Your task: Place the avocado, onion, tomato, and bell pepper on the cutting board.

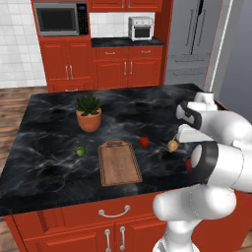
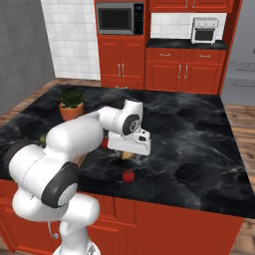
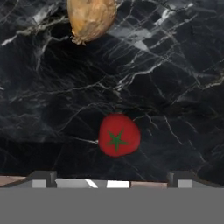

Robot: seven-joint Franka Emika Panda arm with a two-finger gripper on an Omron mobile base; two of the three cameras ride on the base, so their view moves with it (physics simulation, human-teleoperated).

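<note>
glossy red tomato (image 3: 118,135) and papery tan onion (image 3: 91,17) on veined black marble (image 3: 175,87).

The black marble bench (image 1: 49,162) is overlooked from behind the arm on its left and on its right, forward and downward toward the red cabinets (image 2: 169,74), while its surface is viewed closely from the hand, the tomato (image 3: 119,135) being shared by both.

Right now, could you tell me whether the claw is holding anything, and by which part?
Nothing is held: the claw is open above the round red tomato on the black marble counter.
</note>
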